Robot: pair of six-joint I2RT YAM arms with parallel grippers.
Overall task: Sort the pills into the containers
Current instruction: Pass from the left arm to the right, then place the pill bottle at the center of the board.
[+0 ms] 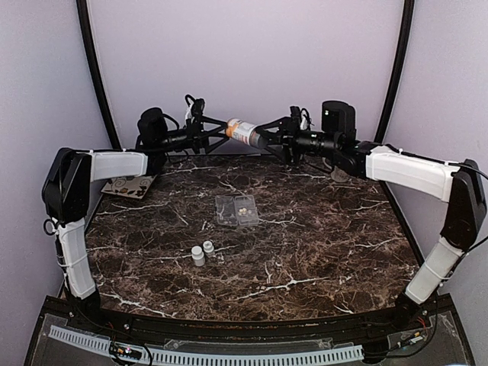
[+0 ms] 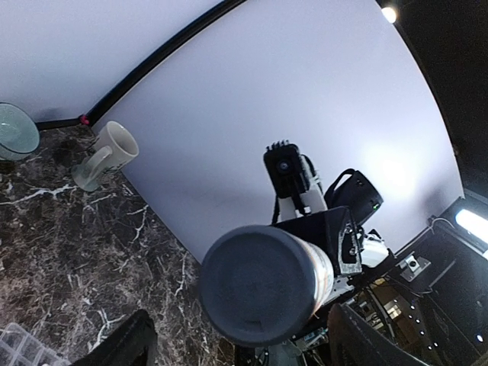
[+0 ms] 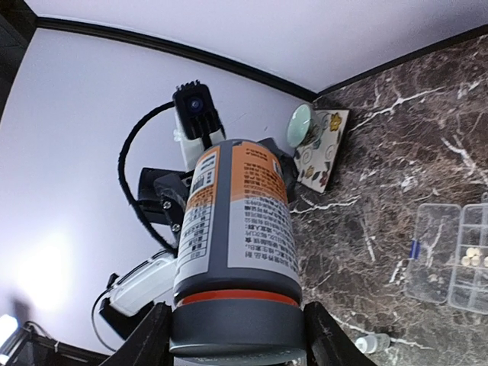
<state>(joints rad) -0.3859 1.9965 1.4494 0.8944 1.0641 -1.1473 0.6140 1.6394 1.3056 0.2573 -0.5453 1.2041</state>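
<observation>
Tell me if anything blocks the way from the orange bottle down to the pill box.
Nothing visible does. The right gripper holds the orange bottle in the air at the far edge; only bare table lies between it and the open pill box.

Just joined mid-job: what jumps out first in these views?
An orange bottle hangs in the air over the far edge of the table, held by the right gripper, with the left gripper open at its other end. Mid-table, the clear pill box lies open with a few pills inside.
</observation>
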